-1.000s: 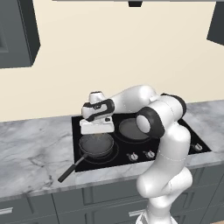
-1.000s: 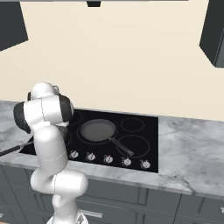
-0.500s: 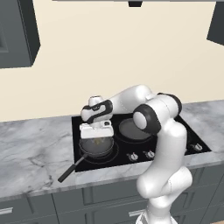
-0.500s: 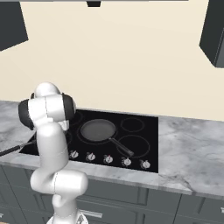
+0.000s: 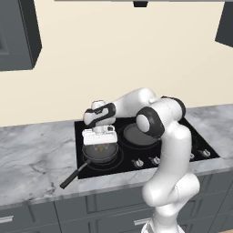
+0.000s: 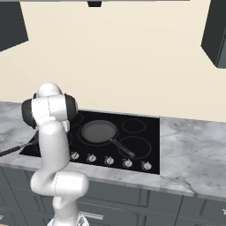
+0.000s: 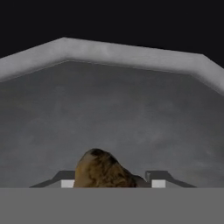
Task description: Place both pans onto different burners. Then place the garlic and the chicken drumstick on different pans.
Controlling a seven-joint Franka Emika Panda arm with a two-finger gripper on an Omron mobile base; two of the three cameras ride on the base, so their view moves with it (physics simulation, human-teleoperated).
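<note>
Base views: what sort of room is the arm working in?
A home-style kitchen, rendered: a black glass cooktop set in a grey marble counter, a frying pan on a burner, dark cabinets overhead.

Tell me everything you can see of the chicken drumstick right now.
The chicken drumstick is a lumpy orange-brown piece with darker mottling. In the hand view it sits low between the two fingers of the gripper, over the speckled grey floor of the deeper pan, whose pale rim arcs behind it. Whether the fingers press on it, or whether it rests on the pan floor, cannot be told. From the left base view it shows as a small tan speck inside that pan, under the hand.
</note>
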